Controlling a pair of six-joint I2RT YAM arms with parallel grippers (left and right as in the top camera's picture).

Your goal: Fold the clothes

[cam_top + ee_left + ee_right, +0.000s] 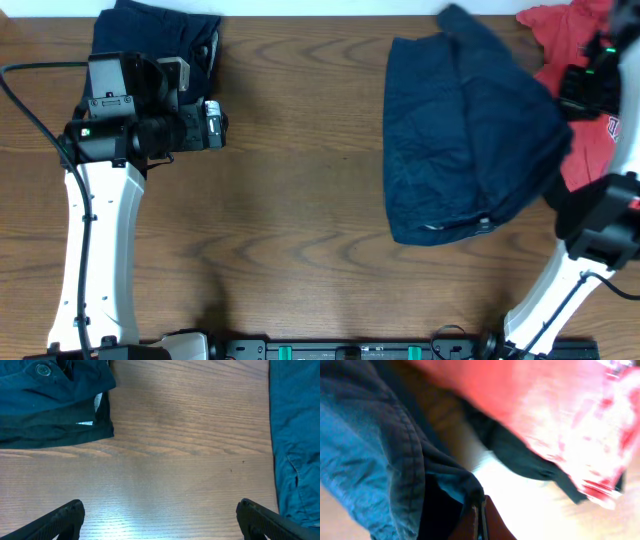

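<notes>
Dark navy shorts (465,140) lie spread at the right centre of the table, and their right side is lifted and draped. My right gripper (480,510) is shut on a fold of this navy cloth (375,445); in the overhead view only its wrist (588,85) shows beside the cloth. A coral-red printed T-shirt (565,35) lies at the far right, also in the right wrist view (545,405), with a dark strip (520,457) under it. A second navy garment (150,35) with a button (42,370) lies folded at the far left. My left gripper (160,517) is open and empty above bare wood.
The wooden table (290,190) runs between the two navy garments. The left arm (100,230) stands over the table's left part. The edge of the spread shorts (295,435) shows at the right of the left wrist view.
</notes>
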